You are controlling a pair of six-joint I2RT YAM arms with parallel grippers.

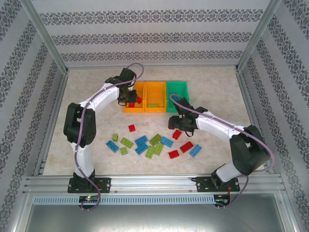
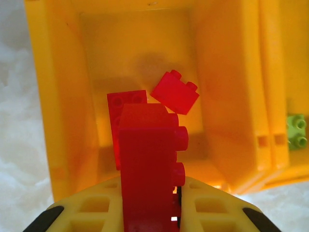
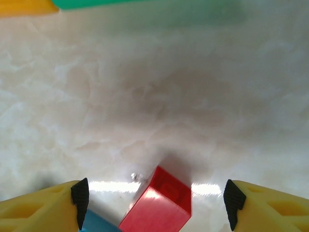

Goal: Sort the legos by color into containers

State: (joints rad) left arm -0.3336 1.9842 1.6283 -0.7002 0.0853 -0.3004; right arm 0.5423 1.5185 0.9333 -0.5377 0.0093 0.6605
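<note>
Three joined containers point(image 1: 155, 92), two orange, one green, red legos point(image 2: 175, 92) in leftmost, lime lego point(image 2: 295, 130) in middle, loose legos point(image 1: 149, 142) scattered nearby

A lab robot cell: aluminium frame point(image 1: 154, 182), patterned wall panels point(image 1: 154, 38).

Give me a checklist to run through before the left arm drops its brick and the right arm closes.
1. Left tool shut on the held red brick: ok.
2. Held brick over the left orange bin, inside its walls: ok.
3. Colour match: the two red bricks already lying in that bin are the same colour: ok.
4. Right tool open, with the red brick on the table between its fingers: not yet, the brick is still below them.
5. Blue brick clear of the closing jaws: cannot tell, it lies right beside the red one.
6. Arms apart in the top view: ok.
</note>
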